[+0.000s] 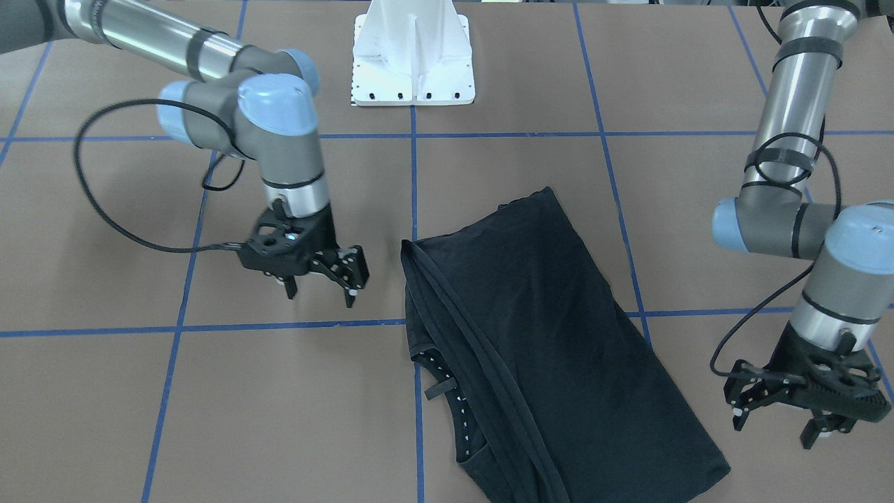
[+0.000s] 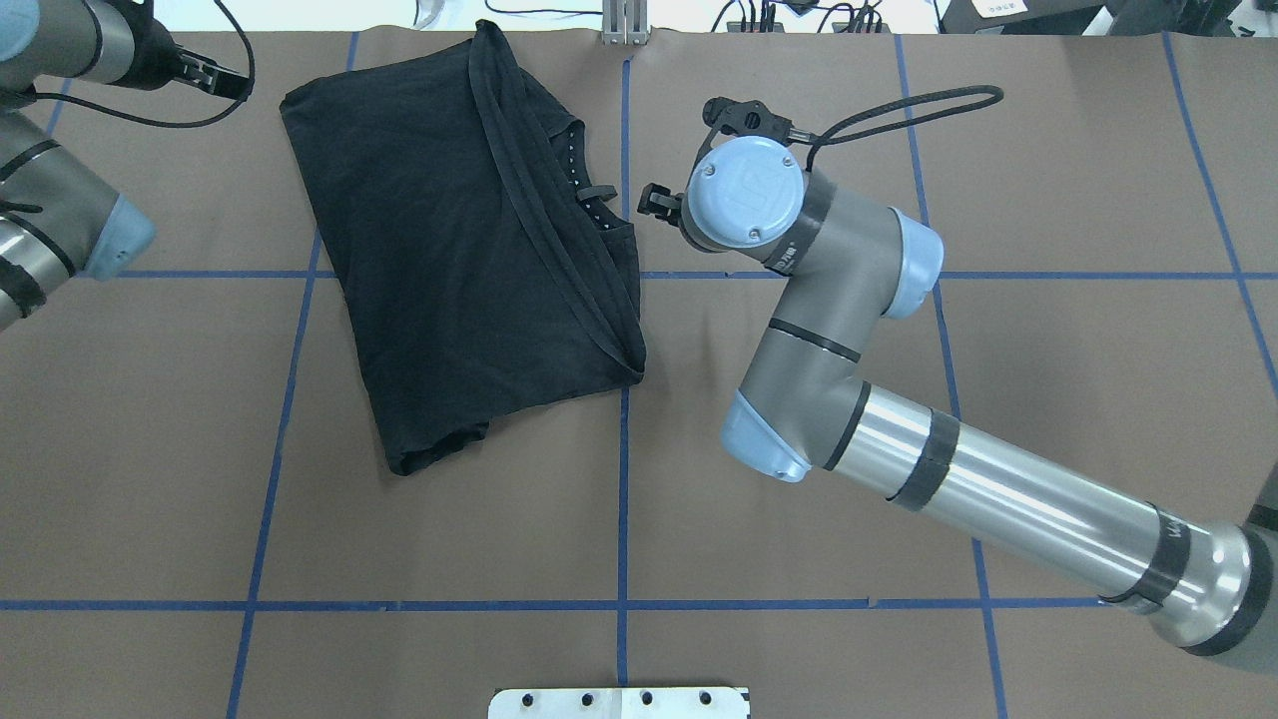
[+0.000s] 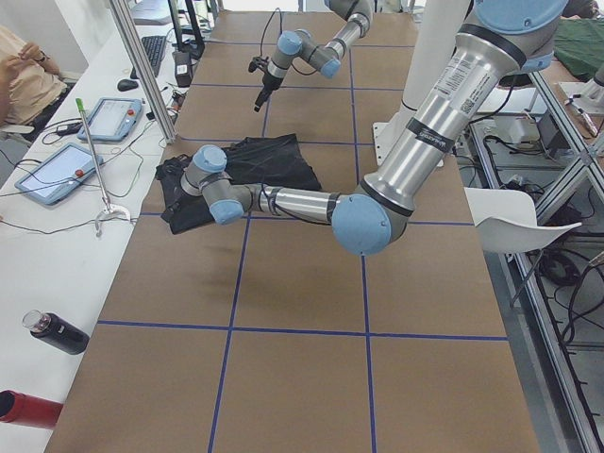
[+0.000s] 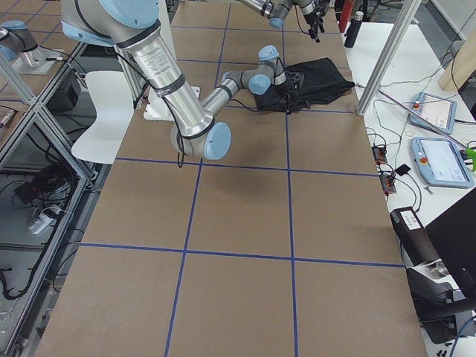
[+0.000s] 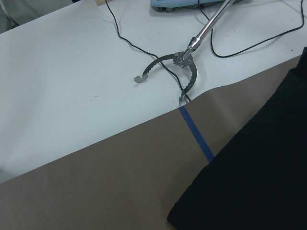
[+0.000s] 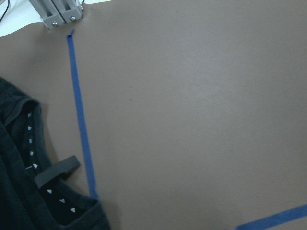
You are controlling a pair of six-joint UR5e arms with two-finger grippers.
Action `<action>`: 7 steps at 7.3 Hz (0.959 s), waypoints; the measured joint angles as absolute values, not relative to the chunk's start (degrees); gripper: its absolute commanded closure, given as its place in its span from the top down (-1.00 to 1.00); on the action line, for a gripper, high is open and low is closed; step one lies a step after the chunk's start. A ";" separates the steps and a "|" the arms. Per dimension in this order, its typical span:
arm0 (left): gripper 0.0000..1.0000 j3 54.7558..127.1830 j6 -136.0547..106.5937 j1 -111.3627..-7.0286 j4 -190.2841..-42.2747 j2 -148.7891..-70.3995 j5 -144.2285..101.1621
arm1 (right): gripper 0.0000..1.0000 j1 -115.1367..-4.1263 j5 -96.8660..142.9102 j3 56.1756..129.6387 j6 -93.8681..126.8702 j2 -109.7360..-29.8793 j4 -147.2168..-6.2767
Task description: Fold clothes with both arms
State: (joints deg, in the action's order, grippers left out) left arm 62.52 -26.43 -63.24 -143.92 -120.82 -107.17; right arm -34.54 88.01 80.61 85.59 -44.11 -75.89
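The clothes are one black T-shirt (image 1: 545,335), lying folded and skewed on the brown table, its collar with a loop tag (image 1: 440,388) at one edge. The overhead view shows the T-shirt (image 2: 469,250) left of the table's middle line. My right gripper (image 1: 321,297) hangs open just above the table beside the shirt's edge, with nothing between its fingers. My left gripper (image 1: 775,429) is open too, low over the table off the shirt's other side, also holding nothing. In the right wrist view the collar (image 6: 29,182) lies at the lower left. The left wrist view catches a shirt corner (image 5: 259,182).
The white pedestal base (image 1: 413,56) stands at the robot's side of the table. Blue tape lines (image 2: 624,419) grid the brown surface. On the white side bench lie a metal reach tool (image 5: 177,72), tablets (image 3: 57,170) and bottles (image 3: 52,332). A person (image 3: 24,71) sits there.
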 measured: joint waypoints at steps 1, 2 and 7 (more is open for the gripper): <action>1.00 63.25 -26.43 -63.35 -143.95 -120.21 -107.39 | 0.91 -33.45 86.81 77.26 88.21 -41.27 -75.13; 1.00 63.51 -26.47 -63.38 -143.96 -119.98 -107.46 | 0.84 -32.29 85.46 74.02 89.80 -39.68 -72.84; 1.00 63.63 -26.97 -63.37 -143.97 -119.89 -107.49 | 0.40 -27.93 82.37 68.37 91.22 -38.83 -67.82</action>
